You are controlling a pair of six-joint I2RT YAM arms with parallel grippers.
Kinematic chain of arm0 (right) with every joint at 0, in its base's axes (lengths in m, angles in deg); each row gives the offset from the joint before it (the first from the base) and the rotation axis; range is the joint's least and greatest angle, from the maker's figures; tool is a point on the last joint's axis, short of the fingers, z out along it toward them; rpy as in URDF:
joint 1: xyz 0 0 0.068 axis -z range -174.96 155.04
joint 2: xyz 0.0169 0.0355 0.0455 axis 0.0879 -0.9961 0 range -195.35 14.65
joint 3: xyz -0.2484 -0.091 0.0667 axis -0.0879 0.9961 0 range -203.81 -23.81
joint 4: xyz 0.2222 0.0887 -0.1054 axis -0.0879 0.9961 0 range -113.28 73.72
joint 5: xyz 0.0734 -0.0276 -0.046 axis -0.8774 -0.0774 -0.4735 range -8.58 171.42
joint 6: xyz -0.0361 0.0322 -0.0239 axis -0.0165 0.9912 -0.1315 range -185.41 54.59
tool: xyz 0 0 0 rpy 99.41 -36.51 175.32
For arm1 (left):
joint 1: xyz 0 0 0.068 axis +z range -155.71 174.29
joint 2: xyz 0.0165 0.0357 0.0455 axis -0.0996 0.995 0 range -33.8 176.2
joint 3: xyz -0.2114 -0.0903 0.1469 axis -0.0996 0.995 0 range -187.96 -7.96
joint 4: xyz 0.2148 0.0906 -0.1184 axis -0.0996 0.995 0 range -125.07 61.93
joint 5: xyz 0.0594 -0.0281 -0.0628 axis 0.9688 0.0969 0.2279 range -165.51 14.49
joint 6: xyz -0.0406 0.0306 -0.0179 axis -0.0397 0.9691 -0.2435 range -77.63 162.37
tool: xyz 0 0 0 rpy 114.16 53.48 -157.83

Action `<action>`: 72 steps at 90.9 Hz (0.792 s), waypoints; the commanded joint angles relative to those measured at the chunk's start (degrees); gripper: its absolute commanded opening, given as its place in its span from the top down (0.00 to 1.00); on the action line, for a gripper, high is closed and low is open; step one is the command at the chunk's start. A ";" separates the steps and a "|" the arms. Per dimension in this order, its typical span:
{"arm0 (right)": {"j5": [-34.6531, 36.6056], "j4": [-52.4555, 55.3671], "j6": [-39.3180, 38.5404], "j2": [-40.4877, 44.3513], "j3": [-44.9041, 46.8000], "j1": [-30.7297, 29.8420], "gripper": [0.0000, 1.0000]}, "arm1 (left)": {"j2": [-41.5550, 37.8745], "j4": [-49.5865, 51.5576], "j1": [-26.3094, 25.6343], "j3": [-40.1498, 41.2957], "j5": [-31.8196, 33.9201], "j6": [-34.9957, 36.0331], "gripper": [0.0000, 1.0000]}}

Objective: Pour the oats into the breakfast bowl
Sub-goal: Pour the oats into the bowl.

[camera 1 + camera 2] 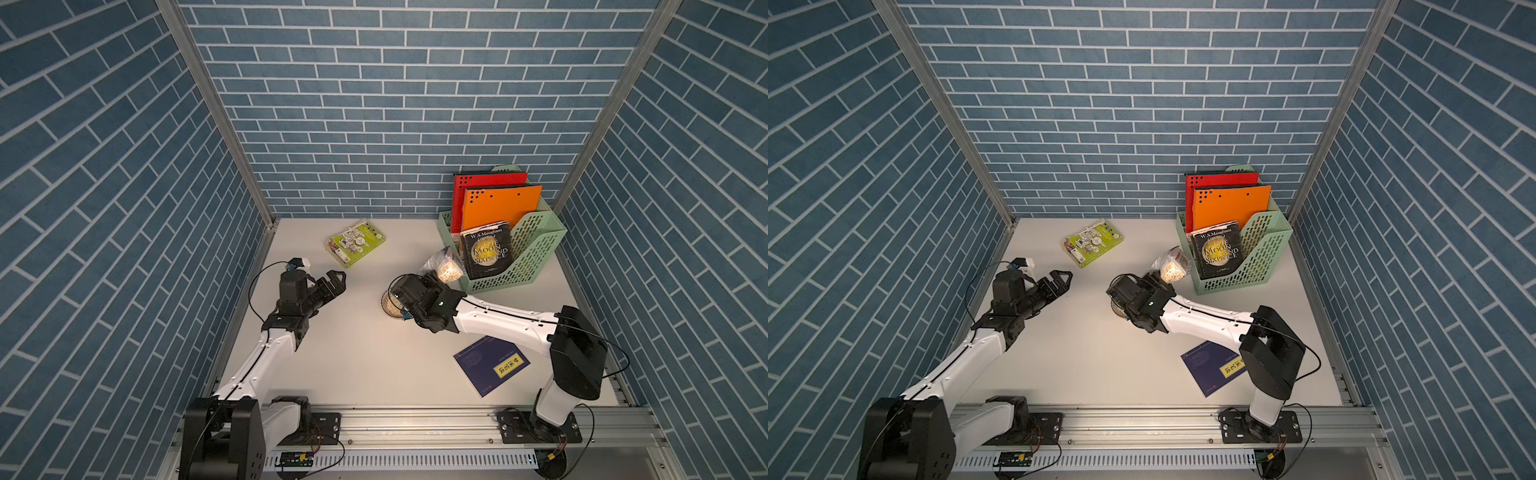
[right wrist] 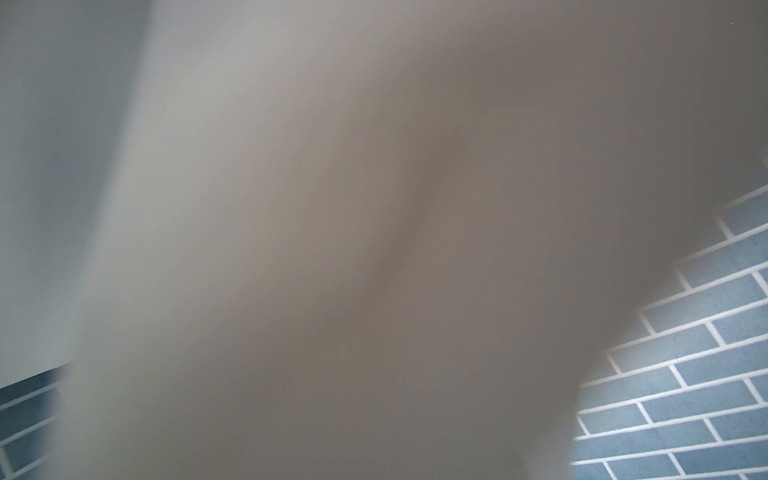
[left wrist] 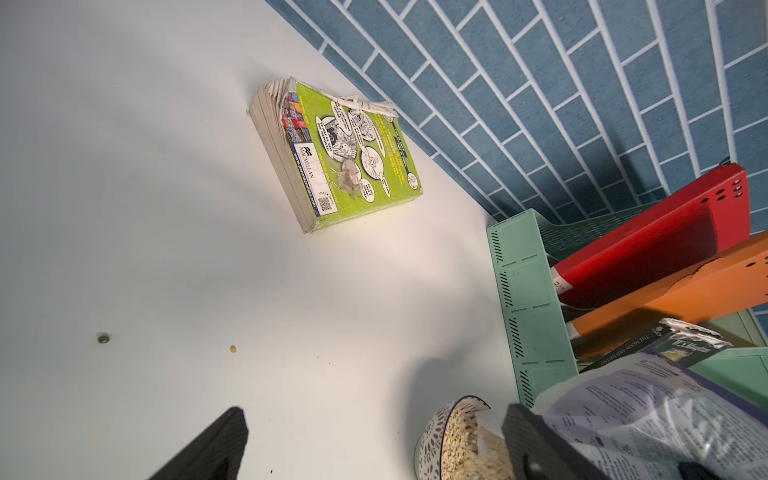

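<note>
With the right end effector (image 1: 432,277) gripping the tipped oats pouch (image 1: 446,268) and the left end effector (image 1: 337,283) open, a slight drift would scatter flakes (image 3: 457,432) beyond the breakfast bowl (image 3: 428,441).

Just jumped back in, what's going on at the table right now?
The right gripper holds the pouch tipped over the bowl, next to the file rack. The left wrist view shows oats already in the bowl, with the pouch's end at its rim, so the pour looks under way. The left gripper is open and empty, off to the side above the table.
</note>
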 commanded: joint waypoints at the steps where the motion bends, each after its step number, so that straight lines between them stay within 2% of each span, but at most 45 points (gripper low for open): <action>1: 5.03 -4.59 -2.97 2.81 -0.40 -0.55 1.00 | -0.51 1.10 0.39 -1.48 0.55 1.10 0.01; 72: 4.43 -8.74 -5.09 3.79 0.33 -0.21 1.00 | -0.98 1.39 0.39 -1.38 0.64 1.21 0.01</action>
